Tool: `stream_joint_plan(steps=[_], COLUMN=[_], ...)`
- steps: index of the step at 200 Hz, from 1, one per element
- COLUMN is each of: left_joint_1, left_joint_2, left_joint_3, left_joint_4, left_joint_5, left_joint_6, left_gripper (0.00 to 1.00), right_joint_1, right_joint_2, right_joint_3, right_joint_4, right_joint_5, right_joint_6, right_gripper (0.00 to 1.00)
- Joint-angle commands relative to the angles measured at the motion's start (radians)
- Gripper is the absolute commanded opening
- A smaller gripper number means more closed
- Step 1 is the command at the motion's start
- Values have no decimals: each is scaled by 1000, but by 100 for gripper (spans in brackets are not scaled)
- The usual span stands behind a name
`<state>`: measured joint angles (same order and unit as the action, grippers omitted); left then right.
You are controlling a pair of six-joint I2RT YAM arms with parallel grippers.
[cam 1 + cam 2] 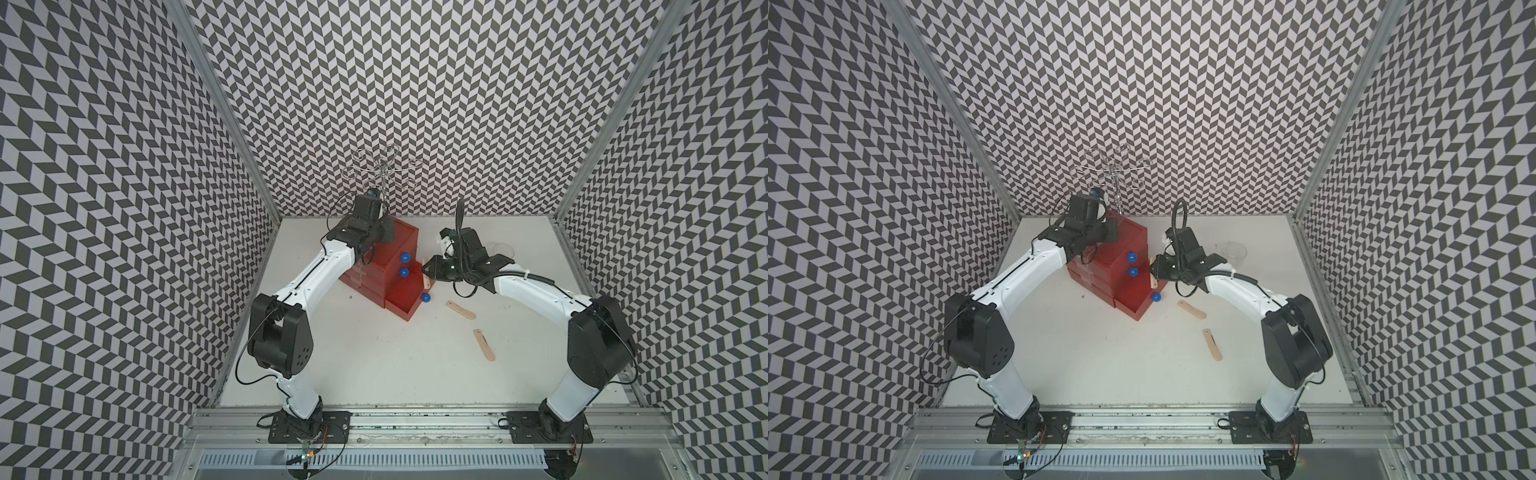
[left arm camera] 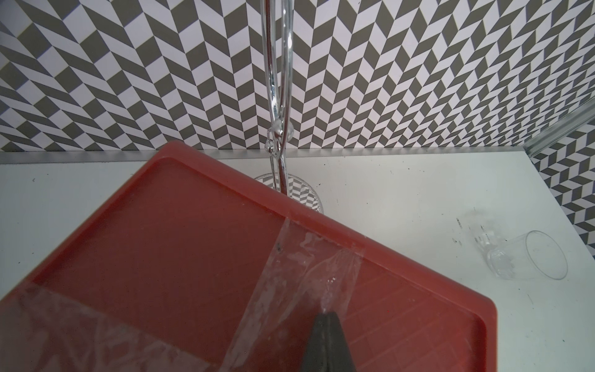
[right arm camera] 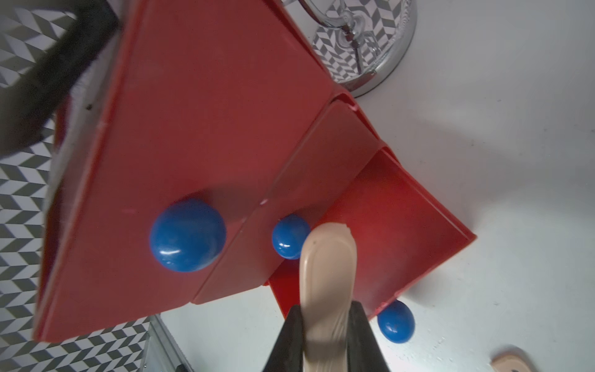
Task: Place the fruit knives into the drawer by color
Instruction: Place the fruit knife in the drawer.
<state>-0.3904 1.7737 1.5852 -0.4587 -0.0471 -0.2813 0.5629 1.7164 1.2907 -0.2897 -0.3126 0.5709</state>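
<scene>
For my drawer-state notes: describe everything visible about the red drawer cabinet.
The red drawer cabinet is plastic: three stacked drawers with round blue knobs, on the white table. The bottom drawer is pulled out, visible floor bare; the right gripper holds a peach knife over it. Clear tape crosses the top, where the shut left gripper rests.

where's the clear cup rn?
In both top views the clear cup sits on the table near the back, right of the red drawer cabinet, just behind the right arm's wrist.

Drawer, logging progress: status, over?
Left gripper shut, on cabinet top. Right gripper shut on peach knife at open bottom drawer. Two peach knives on table. Nothing blocking.
</scene>
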Motion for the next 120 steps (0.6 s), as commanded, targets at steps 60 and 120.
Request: stream_joint_plan(steps=[60, 120], left_joint_1=[1, 1], left_joint_2=[106, 108], left_joint_3=[-76, -76], left_joint_4=[-273, -272], left_joint_5=[-10, -10], left_joint_6=[2, 3], left_gripper=[0, 0], right_joint_1=[45, 61], right_joint_2=[93, 145], right_joint_3=[-3, -20], right_joint_4=[124, 152], right_joint_5=[-6, -3], right_joint_6=[133, 176], right_gripper=[14, 13])
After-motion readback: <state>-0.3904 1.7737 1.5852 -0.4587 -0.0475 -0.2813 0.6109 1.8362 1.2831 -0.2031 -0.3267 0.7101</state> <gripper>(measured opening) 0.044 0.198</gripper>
